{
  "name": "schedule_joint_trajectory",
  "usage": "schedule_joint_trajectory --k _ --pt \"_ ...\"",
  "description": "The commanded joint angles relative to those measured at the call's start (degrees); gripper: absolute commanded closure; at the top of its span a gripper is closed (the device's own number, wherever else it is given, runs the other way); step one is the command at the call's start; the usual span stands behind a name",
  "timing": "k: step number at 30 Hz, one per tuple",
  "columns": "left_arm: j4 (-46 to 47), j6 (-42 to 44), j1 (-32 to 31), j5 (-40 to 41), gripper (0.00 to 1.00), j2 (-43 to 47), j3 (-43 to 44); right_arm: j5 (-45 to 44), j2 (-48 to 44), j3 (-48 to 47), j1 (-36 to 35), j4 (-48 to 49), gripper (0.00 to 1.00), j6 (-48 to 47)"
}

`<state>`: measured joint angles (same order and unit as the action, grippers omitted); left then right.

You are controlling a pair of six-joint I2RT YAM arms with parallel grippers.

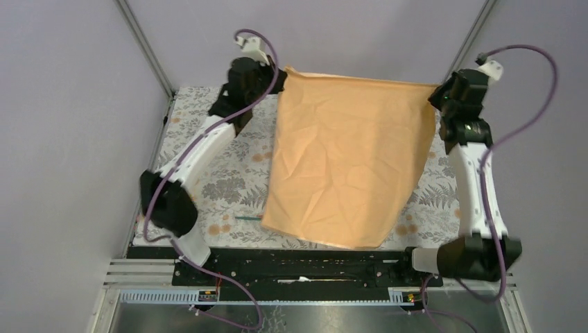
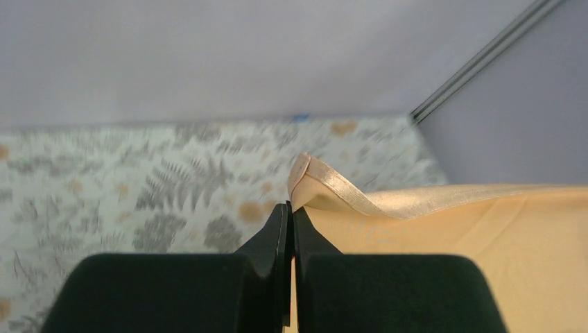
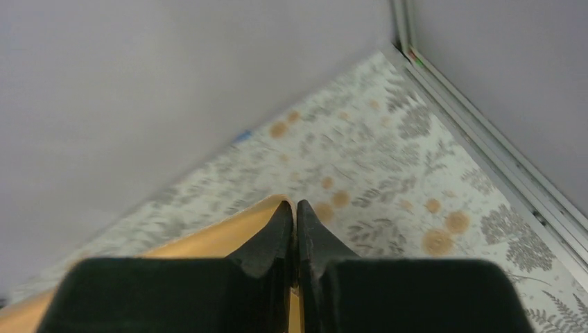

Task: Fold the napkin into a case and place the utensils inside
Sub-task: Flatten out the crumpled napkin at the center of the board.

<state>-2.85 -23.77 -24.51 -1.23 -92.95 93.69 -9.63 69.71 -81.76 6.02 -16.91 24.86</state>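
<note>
Currently napkin (image 1: 347,159) hanging spread, L gripper (image 2: 290,208) + R gripper (image 3: 296,207) pinching top corners.

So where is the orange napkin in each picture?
Top view: the napkin hangs in the middle, held up by its far corners.
Left wrist: napkin lower right, corner pinched in the left hand.
Right wrist: napkin lower left, edge in the right hand.
Shared landmark: the flowery tablecloth.

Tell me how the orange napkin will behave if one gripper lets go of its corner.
Probably floppy: the napkin hangs creased and wavy between the left gripper and right gripper. Likely light, since two pinched corners alone carry it. A released corner would probably drop and fold over.
</note>
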Motion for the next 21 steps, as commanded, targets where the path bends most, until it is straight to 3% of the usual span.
schedule_joint_trajectory --k 1,7,10,12,14,16,19,20,21 --pt "6.65 2.6 0.69 4.79 1.0 -9.17 3.37 -10.92 12.6 1.66 0.46 10.46 1.0 -4.98" --pt "9.37 4.31 1.09 6.2 1.0 -25.71 9.0 -8.06 34.33 -3.21 0.66 14.38 1.0 -8.42" --pt "6.91 5.95 1.51 7.55 1.0 -33.65 14.93 -4.91 45.84 -13.71 0.66 8.0 0.94 -10.69" --pt "3.61 6.87 1.73 7.91 1.0 -38.65 20.25 -5.08 53.68 -24.25 0.66 -0.73 0.83 -11.54" --pt "-2.75 6.92 1.84 8.14 0.82 -42.78 28.84 -6.48 60.7 -39.4 0.66 -12.87 0.61 -11.76" --pt "-10.05 6.2 1.84 8.19 0.55 -45.3 35.61 -5.89 64.64 -47.7 0.66 -22.48 0.41 -11.66" --pt "-17.16 2.41 1.84 8.25 0.11 -42.17 37.81 -6.12 62.23 -49.39 0.59 -28.63 0.21 -9.98" --pt "-18.38 1.02 1.84 8.08 0.03 -39.74 36.44 -5.75 59.9 -47.14 0.57 -28.9 0.17 -9.31" --pt "-19.47 -0.67 1.96 7.7 0.01 -37.31 34.32 -4.71 57.54 -44.36 0.53 -28.8 0.16 -8.53"
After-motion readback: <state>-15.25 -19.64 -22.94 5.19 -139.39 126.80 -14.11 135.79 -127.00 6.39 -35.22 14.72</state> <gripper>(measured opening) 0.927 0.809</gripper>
